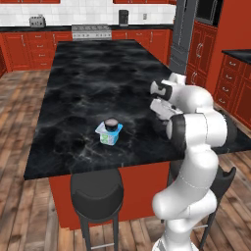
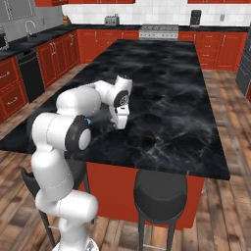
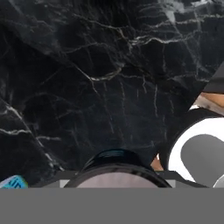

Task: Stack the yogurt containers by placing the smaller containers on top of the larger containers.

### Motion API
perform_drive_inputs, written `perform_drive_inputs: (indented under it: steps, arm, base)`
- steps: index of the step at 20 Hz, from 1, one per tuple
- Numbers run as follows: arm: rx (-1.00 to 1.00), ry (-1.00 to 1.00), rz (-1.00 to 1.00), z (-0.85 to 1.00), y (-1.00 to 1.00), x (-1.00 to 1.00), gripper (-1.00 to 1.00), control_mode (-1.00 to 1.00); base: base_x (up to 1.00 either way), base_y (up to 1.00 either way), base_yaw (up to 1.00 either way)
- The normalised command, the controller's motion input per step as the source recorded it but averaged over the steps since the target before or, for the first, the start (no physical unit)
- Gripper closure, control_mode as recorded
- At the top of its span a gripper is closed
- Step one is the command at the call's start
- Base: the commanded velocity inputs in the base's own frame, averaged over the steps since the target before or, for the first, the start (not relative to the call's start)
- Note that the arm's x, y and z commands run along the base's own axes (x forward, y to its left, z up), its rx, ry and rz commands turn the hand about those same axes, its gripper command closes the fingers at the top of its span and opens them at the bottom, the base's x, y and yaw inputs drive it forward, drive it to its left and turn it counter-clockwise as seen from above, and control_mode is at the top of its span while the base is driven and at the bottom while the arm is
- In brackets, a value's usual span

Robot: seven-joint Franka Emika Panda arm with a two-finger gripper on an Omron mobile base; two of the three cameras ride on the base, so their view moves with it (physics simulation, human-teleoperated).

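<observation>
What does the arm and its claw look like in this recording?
A glossy white arm of rounded, bulbous segments, with dark grey bands and discs at the joints. The hand is white with dark trim, ending in the claw. No cables are visible.

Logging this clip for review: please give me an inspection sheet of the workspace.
Surface: black marble island.
Job's things: one cup sits on the tub; second cup is right at the gripper.
Clutter: nothing seen.
Grippers: gripper points down over the island; whether it grips the second cup cannot be told.
Cables: nothing seen.
Surroundings: stools, cabinets, stove.
</observation>
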Motion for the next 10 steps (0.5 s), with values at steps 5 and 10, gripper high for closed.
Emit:
perform_drive_inputs:
  steps: [5,10]
  arm:
    - [0.0,-0.05,0.07,0.43,0.51,-0.13,1.0,-1.0]
    - [0.0,0.0,0.1,0.2,0.64,-0.02,1.0,-1.0]
  base:
    - [0.0,0.0,0.0]
    - [0.0,0.0,0.0]
